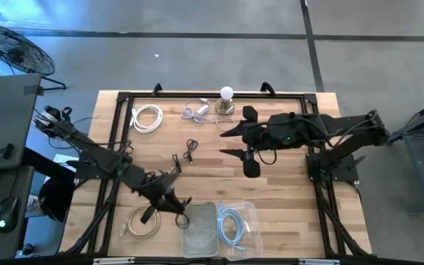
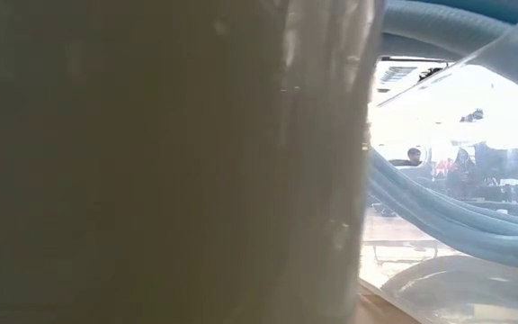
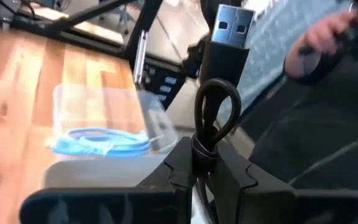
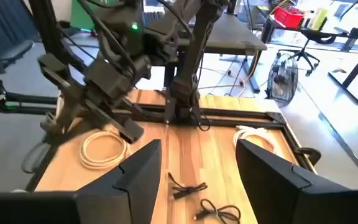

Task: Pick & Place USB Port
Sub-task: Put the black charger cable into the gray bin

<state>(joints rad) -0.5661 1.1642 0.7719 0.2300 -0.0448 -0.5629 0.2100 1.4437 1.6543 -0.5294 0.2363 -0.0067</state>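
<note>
USB-A plug on a black looped cable (image 3: 229, 37) is clenched in my left gripper (image 1: 166, 193), at seven o'clock on the table in the high view, beside the clear plastic trays (image 1: 219, 224). Left wrist view: plug upright above my pads, blue cable (image 3: 101, 142) already binned. Right wrist view: my right gripper (image 4: 199, 163) hangs spread, empty. Placing step, I judge; next comes carrying over a tray and letting go.

A wooden table (image 1: 285, 191) carries coiled cables: a white coil (image 1: 147, 118) at eleven o'clock, a beige coil (image 1: 143, 223) at seven, small black cables (image 1: 191, 149) near centre. Clear plastic containers (image 1: 246, 213) sit at six, one holding a blue cable (image 1: 230, 223).
</note>
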